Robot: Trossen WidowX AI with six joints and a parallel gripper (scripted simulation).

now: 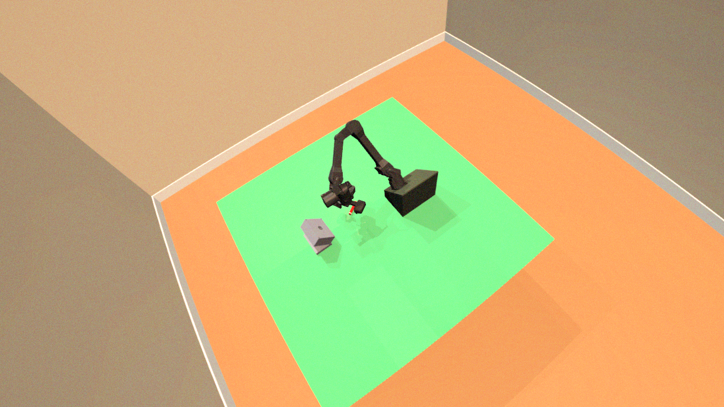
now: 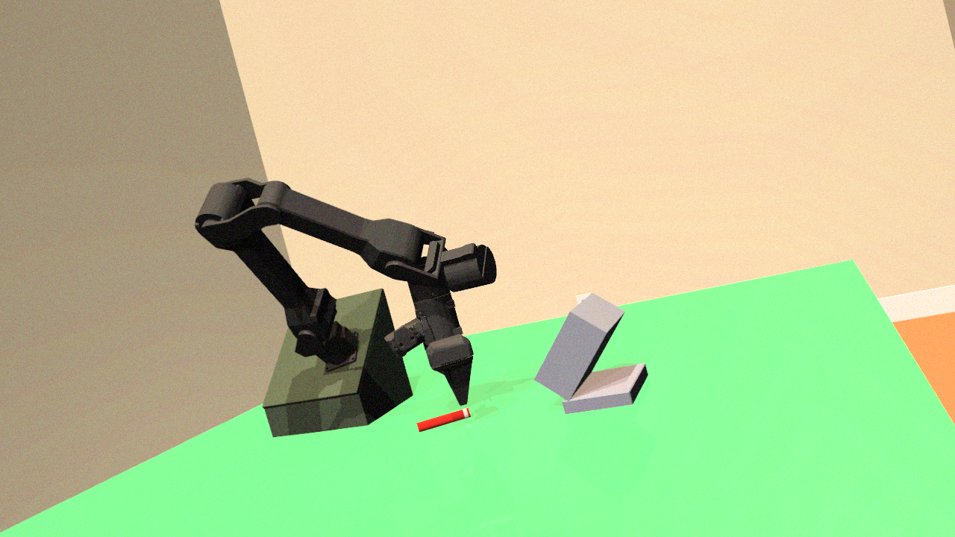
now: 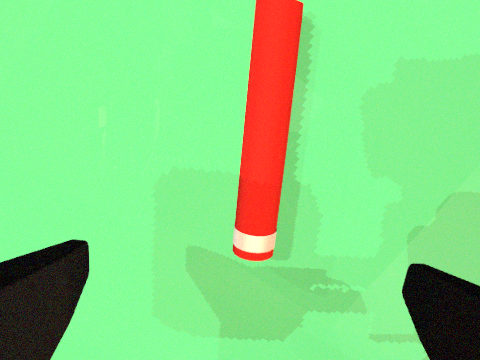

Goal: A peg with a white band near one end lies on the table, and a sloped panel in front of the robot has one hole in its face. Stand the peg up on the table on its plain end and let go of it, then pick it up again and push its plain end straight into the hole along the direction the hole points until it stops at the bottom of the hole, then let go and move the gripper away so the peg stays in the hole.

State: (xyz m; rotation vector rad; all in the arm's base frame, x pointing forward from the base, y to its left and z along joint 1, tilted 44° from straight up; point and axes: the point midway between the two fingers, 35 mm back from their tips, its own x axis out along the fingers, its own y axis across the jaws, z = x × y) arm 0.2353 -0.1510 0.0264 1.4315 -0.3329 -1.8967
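Note:
The red peg [image 1: 350,210] [image 2: 442,421] [image 3: 267,127] lies flat on the green table [image 1: 405,283] [image 2: 734,400]. Its white band [image 3: 254,243] is at the end nearest my fingers in the wrist view. My gripper [image 1: 346,203] [image 2: 460,398] [image 3: 252,270] is wide open and empty, pointing down just above the peg's banded end, with one finger on each side of it and neither touching it. The grey sloped panel [image 1: 314,233] [image 2: 577,344] stands a short way off. Its hole [image 1: 319,229] shows only in the top view.
The dark robot base block [image 1: 412,192] [image 2: 327,380] stands close behind the peg. The panel's flat foot [image 2: 607,387] juts out on the table. An orange floor [image 1: 582,202] surrounds the green table.

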